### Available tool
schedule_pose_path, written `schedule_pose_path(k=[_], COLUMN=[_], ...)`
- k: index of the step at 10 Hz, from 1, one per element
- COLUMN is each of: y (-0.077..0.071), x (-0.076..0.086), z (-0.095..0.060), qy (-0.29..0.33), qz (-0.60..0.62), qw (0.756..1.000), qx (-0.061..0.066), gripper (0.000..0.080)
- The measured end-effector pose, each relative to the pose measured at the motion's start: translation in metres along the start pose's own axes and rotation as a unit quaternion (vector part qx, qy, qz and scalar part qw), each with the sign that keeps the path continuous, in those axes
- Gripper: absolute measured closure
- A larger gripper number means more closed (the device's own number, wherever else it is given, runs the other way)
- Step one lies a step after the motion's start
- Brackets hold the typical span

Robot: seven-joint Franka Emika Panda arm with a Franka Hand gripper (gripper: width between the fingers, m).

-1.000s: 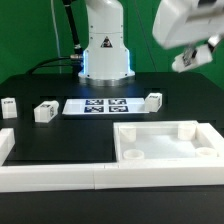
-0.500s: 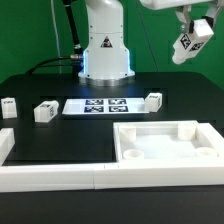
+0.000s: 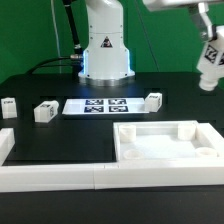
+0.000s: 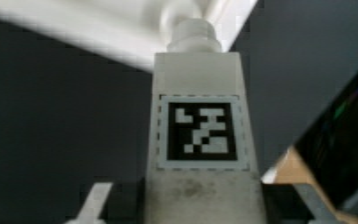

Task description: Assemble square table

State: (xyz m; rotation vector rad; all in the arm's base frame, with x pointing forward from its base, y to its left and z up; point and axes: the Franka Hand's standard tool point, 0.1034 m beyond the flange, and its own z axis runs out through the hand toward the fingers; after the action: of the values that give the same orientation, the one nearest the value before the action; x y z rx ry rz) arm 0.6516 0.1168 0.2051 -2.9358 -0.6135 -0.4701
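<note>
The white square table top [image 3: 165,140] lies rim-up at the exterior view's right front, with round corner sockets. My gripper [image 3: 207,44] hangs high at the exterior view's right edge, shut on a white tagged leg [image 3: 211,66] held in the air above and behind the top. In the wrist view the leg [image 4: 202,120] runs lengthwise between my fingers [image 4: 98,198], its tag facing the camera. Three more legs lie on the black table: two at the left [image 3: 8,108] [image 3: 45,112] and one [image 3: 153,100] behind the top.
The marker board [image 3: 95,105] lies flat in front of the robot base [image 3: 105,55]. A long white border wall [image 3: 90,176] runs along the front edge, with a short piece [image 3: 5,145] at the left.
My gripper has carried the leg toward the exterior view's right and higher. The leg has turned from tilted to nearly upright. The parts on the table have not moved.
</note>
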Motion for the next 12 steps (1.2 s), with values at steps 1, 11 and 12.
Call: schedule_pose_path(k=[1,11,12], y=[0.003,0.005,0.005], x=[-0.006,-0.063,-0.064], z=[0.003,0.071,0.071], qy=[0.018,0.064,0.064], qz=[-0.004,-0.031,-0.031], qw=[1.0,0.997,0.997], qx=[-0.009,-0.029,-0.029], gripper=[0.0508,0.0508,0.0508])
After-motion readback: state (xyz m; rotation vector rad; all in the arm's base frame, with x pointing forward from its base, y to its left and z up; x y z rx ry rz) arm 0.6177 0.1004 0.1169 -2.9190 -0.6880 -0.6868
